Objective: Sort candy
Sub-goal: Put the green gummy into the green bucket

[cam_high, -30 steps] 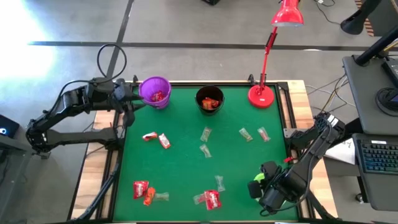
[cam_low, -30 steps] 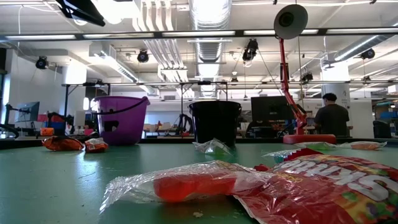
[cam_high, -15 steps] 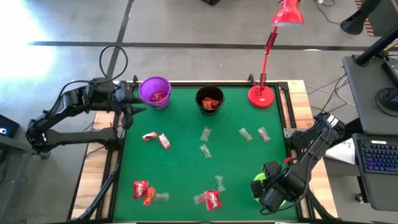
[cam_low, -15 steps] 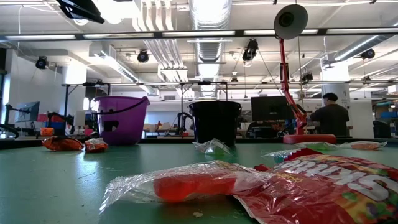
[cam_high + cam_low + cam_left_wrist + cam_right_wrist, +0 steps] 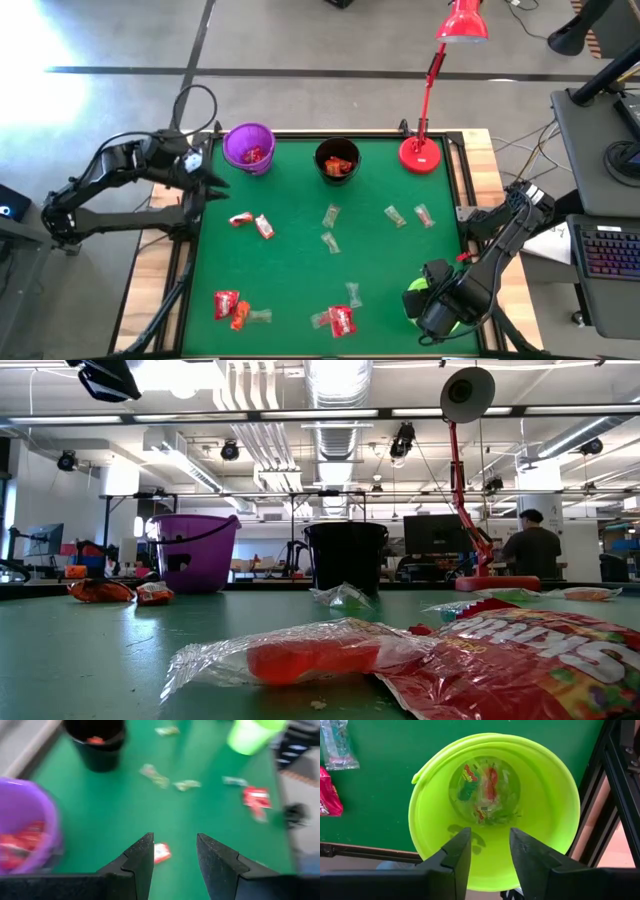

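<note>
The right gripper (image 5: 485,847) hung directly above the green cup (image 5: 555,810) at the table's near right corner, its fingers parted with a clear gap and nothing between them. Clear-wrapped candy (image 5: 485,790) lay on the cup's floor, straight below the fingertips and well apart from them. The step in hand appeared to be a drop into this cup; done well, it would call for the jaws to stay spread over the cup's middle until the piece had settled, then for a straight lift that cleared the rim (image 5: 422,770) without nudging the cup.

The left gripper (image 5: 174,852) (the arm near the table's far left edge) was likewise parted and empty, just beside the purple cup (image 5: 248,146), which held red-wrapped pieces; a small red candy (image 5: 161,853) lay on the green table (image 5: 300,270) ahead of its fingertips, apart from them. The black cup (image 5: 337,160) held orange and red pieces. Unsorted candy lay scattered over the table: greenish cellophane pieces (image 5: 330,216) near the middle, and red packets (image 5: 342,320) along the near edge.
</note>
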`<state>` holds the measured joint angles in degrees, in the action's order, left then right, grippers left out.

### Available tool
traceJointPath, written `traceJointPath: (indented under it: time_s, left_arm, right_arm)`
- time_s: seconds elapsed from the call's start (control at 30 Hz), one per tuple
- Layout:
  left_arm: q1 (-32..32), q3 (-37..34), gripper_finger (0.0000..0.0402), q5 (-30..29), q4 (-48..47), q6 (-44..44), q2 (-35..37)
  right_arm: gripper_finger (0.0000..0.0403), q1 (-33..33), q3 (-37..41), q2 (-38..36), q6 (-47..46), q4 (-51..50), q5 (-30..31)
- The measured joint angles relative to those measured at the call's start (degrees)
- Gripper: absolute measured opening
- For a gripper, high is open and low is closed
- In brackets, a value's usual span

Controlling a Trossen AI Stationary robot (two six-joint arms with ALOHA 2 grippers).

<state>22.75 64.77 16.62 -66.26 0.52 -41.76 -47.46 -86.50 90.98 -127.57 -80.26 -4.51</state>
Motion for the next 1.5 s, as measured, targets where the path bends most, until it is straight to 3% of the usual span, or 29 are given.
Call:
traceJointPath:
  time_s: [0.07,0.17,0.37,0.57,0.9,1.07,1.3,1.5]
  left_arm:
    - [-0.72,0.00,0.0131,3.52,-0.24,-1.60,0.11]
    - [-2.85,-0.01,0.0131,4.31,-0.29,-3.11,0.54]
    - [-8.10,-1.48,0.0131,-1.52,0.88,-8.44,1.67]
    - [-16.15,-7.07,0.0131,-2.12,11.88,-14.27,1.69]
    - [-33.94,-16.87,0.0131,-8.06,23.27,-24.10,-2.92]
    - [-40.76,-21.34,0.0131,-8.78,31.34,-32.64,-7.02]
    - [-47.50,-21.62,0.0131,-13.79,32.43,-37.77,-15.42]
    - [-50.49,-20.24,0.0131,-14.49,32.56,-41.53,-23.67]
  right_arm:
    - [0.0132,0.10,0.00,0.00,0.00,-0.01,0.02]
    - [0.0136,0.13,0.00,0.00,0.00,-0.08,1.21]
    - [0.0137,0.39,0.00,0.00,1.02,-0.08,10.79]
    - [0.0134,1.86,-0.02,0.00,4.24,-0.25,18.67]
    - [0.0136,3.65,0.00,0.00,14.47,-1.54,19.63]
    - [0.0136,3.63,0.11,-0.11,14.71,-2.93,19.61]
    - [0.0137,3.63,0.11,-0.22,19.54,-3.14,19.58]
    - [0.0145,3.63,0.11,-0.22,23.70,-3.29,19.59]
